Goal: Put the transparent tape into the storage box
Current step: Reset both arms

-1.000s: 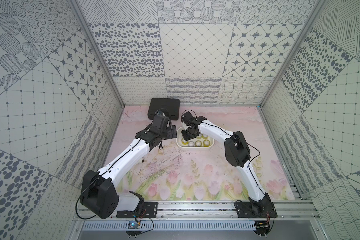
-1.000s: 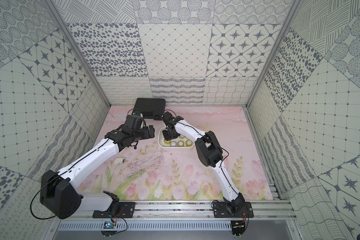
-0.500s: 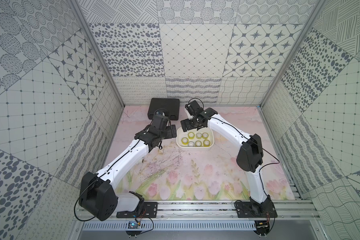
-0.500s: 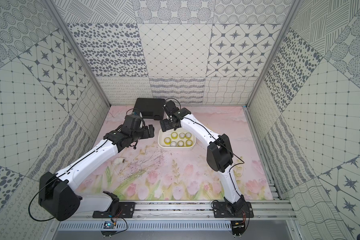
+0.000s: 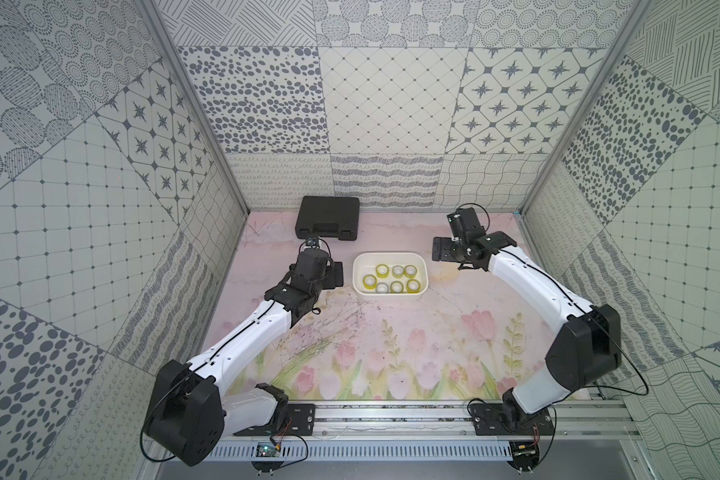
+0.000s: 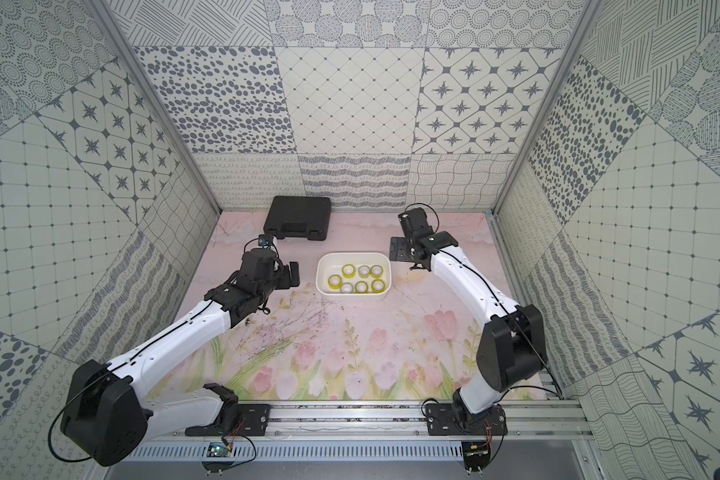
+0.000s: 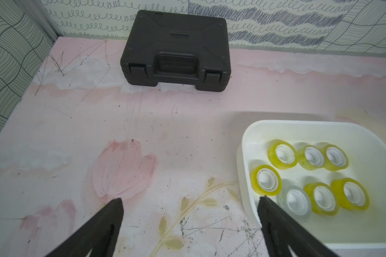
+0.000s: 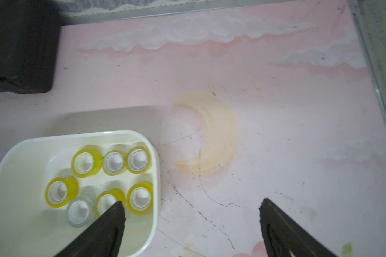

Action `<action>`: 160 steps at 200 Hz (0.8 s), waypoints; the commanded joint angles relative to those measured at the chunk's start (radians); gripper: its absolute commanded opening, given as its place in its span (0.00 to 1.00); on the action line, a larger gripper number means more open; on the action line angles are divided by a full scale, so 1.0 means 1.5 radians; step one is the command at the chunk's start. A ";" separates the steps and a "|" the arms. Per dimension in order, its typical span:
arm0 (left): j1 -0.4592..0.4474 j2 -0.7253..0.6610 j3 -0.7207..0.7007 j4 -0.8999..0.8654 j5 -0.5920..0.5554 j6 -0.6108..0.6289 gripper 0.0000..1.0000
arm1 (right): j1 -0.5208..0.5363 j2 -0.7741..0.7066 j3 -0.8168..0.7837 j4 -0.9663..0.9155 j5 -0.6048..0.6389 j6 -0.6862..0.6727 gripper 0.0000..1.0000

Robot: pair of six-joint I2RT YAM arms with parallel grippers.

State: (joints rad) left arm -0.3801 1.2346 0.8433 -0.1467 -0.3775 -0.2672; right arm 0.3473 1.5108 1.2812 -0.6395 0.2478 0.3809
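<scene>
At the back of the floral mat (image 5: 391, 340) I see the black case (image 5: 328, 218), set apart behind the storage box (image 5: 389, 254). That box holds the transparent tape (image 5: 396, 286): seven rolls, lying flat. My left gripper (image 7: 191, 199) and right gripper (image 8: 192, 202) flank it, jaws spread wide, both empty.

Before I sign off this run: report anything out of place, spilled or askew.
Nothing stands out: all seven tape rolls lie flat inside the storage box, none outside it, and the black case sits closed.
</scene>
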 commanded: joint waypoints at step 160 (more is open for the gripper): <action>0.214 0.232 -0.323 0.742 0.157 0.142 0.99 | -0.158 -0.171 -0.490 0.635 0.049 -0.176 0.96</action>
State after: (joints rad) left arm -0.0792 1.4639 0.3954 0.5453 -0.2443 -0.1017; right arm 0.1223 1.2633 0.6117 0.0750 0.2867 0.2001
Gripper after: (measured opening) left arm 0.993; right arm 0.965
